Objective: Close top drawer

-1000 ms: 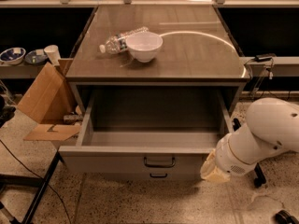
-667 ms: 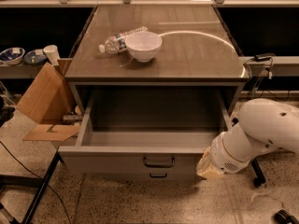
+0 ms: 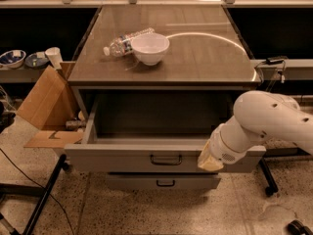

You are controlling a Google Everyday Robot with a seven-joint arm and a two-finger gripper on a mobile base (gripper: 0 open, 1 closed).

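The top drawer [image 3: 122, 159] is a wide grey metal drawer pulled out from under the table top, and its inside looks empty. Its flat front carries a small dark loop handle [image 3: 166, 159] at the centre. My gripper [image 3: 211, 159], at the end of the white arm [image 3: 266, 121], is against the right part of the drawer front, to the right of the handle. A narrower grey drawer front [image 3: 164, 181] with a similar handle sits below it.
On the table top [image 3: 205, 58] lie a white bowl [image 3: 150, 48], a plastic bottle [image 3: 128, 39] on its side and a curved streak of reflected light. An open cardboard box [image 3: 46, 102] stands at the left. A black stand leg [image 3: 44, 199] crosses the floor at the lower left.
My arm has moved left and forward until the gripper is against the drawer front. The top drawer has slid a little way in, so less of its floor shows.
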